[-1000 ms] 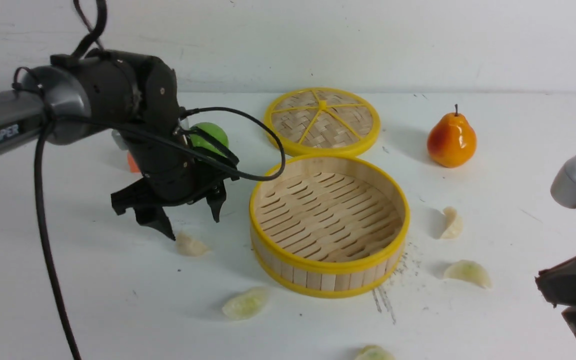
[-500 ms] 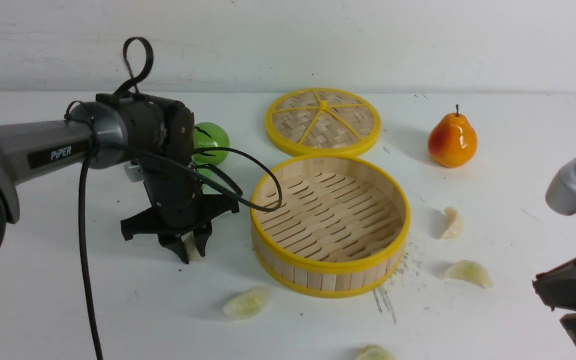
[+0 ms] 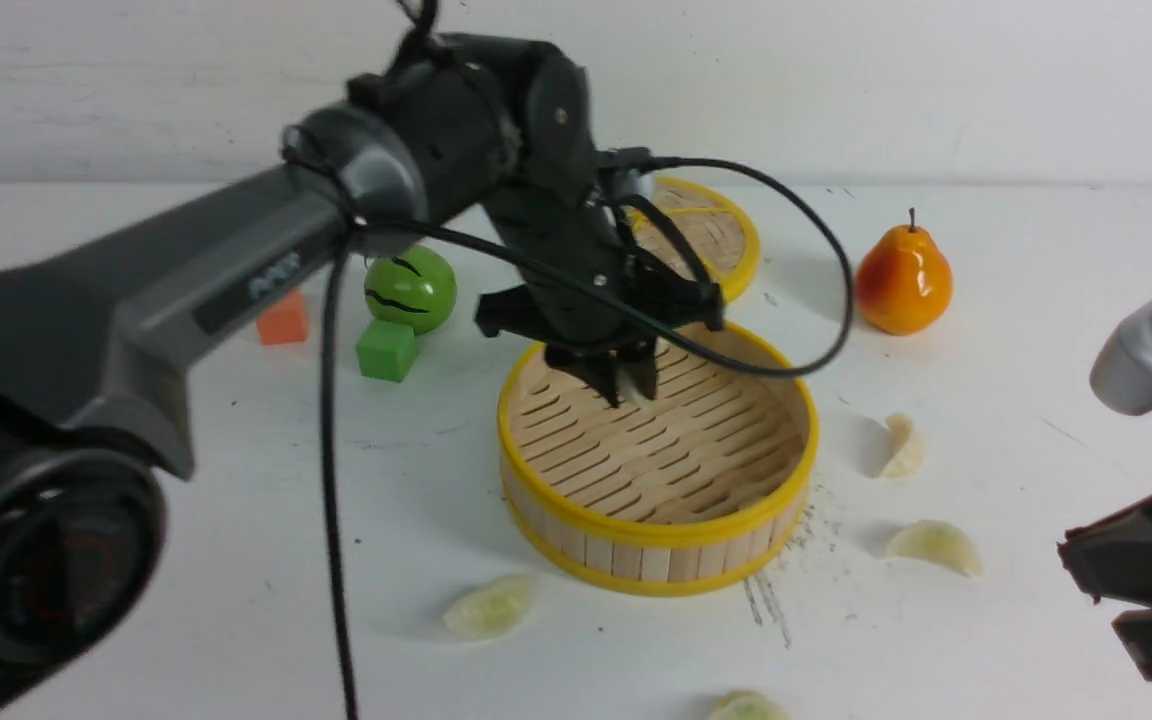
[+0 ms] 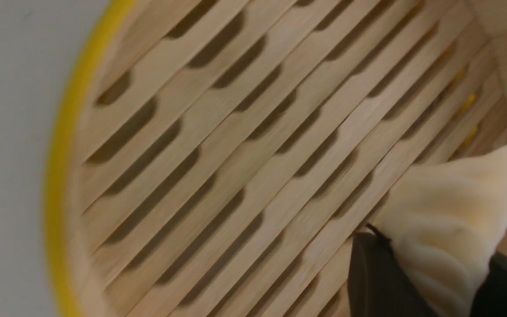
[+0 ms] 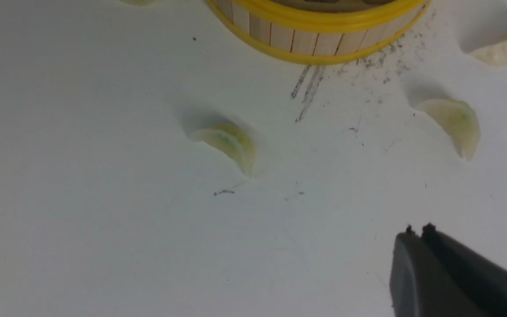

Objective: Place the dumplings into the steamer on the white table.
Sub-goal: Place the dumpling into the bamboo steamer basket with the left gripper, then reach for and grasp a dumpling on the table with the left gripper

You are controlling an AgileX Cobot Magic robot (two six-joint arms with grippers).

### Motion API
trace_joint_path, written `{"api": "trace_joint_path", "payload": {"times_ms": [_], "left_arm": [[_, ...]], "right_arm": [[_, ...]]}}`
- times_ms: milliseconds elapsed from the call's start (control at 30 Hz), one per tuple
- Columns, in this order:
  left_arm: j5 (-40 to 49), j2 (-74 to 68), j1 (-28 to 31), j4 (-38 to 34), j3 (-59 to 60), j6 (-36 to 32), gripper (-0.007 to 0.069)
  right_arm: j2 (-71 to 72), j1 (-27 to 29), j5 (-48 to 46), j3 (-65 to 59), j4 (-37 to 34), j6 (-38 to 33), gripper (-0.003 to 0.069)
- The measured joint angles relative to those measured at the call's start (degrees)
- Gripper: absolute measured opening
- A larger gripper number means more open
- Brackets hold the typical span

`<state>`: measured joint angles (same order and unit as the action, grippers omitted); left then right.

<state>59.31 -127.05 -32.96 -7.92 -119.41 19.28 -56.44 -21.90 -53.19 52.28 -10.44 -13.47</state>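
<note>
The steamer (image 3: 658,560) stands mid-table with nothing on its slatted floor (image 4: 244,145). My left gripper (image 3: 628,385) hangs over its far left part, shut on a cream dumpling (image 4: 451,207); in the front view a bit of the dumpling shows between the fingers. Loose dumplings lie on the white table (image 3: 236,560): one in front of the steamer at the left (image 3: 492,607), one at the bottom edge (image 3: 746,706), two to the right (image 3: 904,446) (image 3: 936,545). My right gripper (image 5: 417,230) is shut and empty above the table, off to the right of the steamer. Three dumplings (image 5: 229,141) (image 5: 453,123) and the edge of a fourth show in its view.
A flat woven bamboo lid (image 3: 711,240) lies behind the steamer. An orange pear (image 3: 903,278) stands at the back right. A green ball (image 3: 410,288), a green cube (image 3: 387,349) and an orange block (image 3: 283,318) sit at the back left. Dark scratch marks (image 3: 771,600) lie by the steamer's front.
My left gripper closed on the dumpling left of the steamer, lifted it and carried it right, over the steamer. The right arm barely moved.
</note>
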Motion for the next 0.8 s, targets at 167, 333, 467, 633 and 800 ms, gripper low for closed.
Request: {"api": "trace_joint_path", "payload": {"times_ms": [167,333,467,633,800], "left_arm": [[-4.4,-8.5,-0.7,0.1,-8.2,3.4,0.0182],[-5.7,-13.9,-0.5,1.2,-12.3,6.0,0.0182],[-6.4,-14.8,-0.7,1.1,-13.0,5.2,0.0181],[-3.9,-14.3,-0.9,1.3,-13.9,1.7,0.0297],[6.6,-10.6,-1.0,3.8,-19.3,0.0,0.0504]], "right_arm": [[0.0,0.0,-1.2,0.0,0.0,0.0,0.0013],[0.0,0.0,-1.4,0.0,0.0,0.0,0.0021],[0.0,0.0,-1.4,0.0,0.0,0.0,0.0022],[0.0,0.0,-1.5,0.0,0.0,0.0,0.0027],[0.0,0.0,-1.5,0.0,0.0,0.0,0.0031]]}}
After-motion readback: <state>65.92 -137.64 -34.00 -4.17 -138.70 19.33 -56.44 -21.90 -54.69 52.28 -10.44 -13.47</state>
